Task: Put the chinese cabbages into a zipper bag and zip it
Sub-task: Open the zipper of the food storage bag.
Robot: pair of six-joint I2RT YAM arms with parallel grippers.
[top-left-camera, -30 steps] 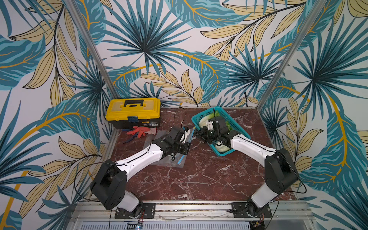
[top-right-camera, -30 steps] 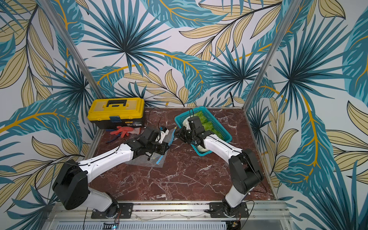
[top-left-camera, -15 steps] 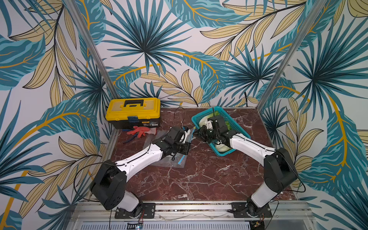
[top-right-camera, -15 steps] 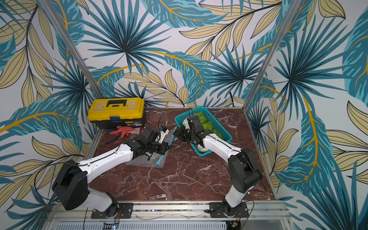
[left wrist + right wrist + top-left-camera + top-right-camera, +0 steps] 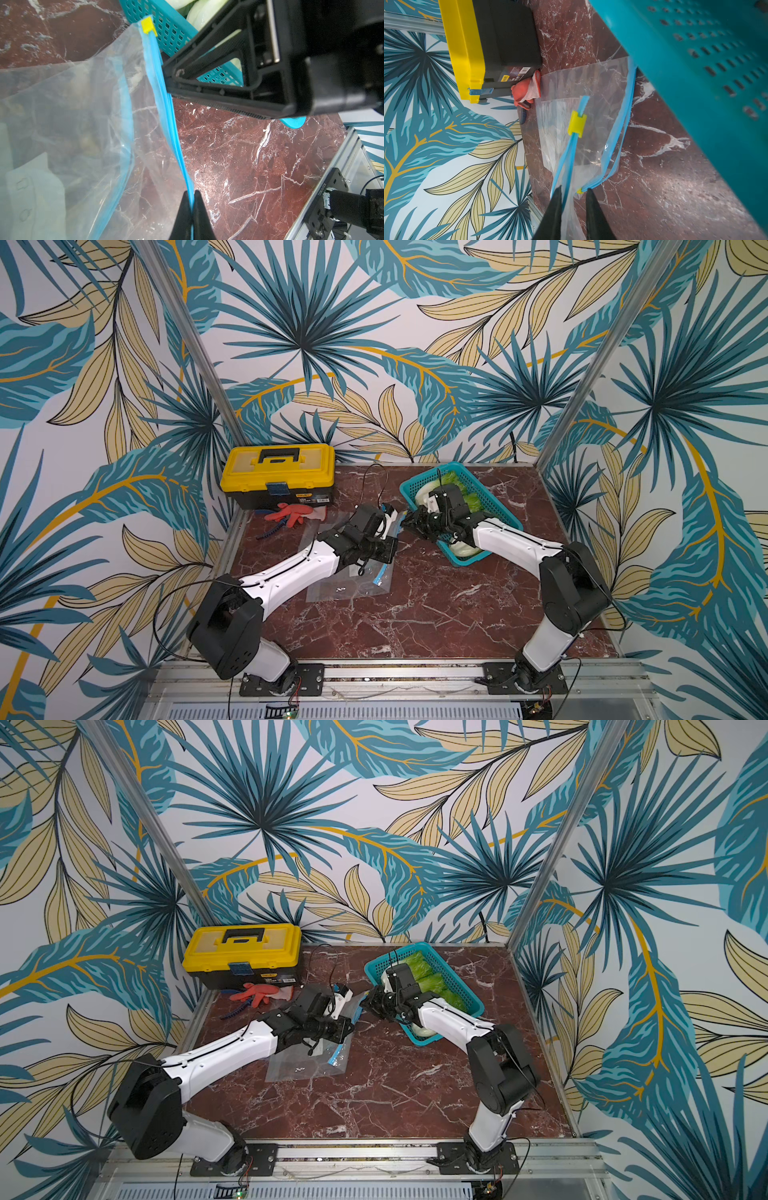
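On a red marble table, the left gripper is pinched tight on the blue zip strip of a clear zipper bag, holding that edge up. The right gripper has its fingers slightly apart, with the same strip running between them near the yellow slider. The chinese cabbages lie in a teal basket just beside the bag.

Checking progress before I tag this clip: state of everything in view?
zipper bag: empty, blue edge lifted
left claw: shut on that edge
right claw: open, astride that edge
chinese cabbages: in teal basket, unbagged
toolbox: lid closed
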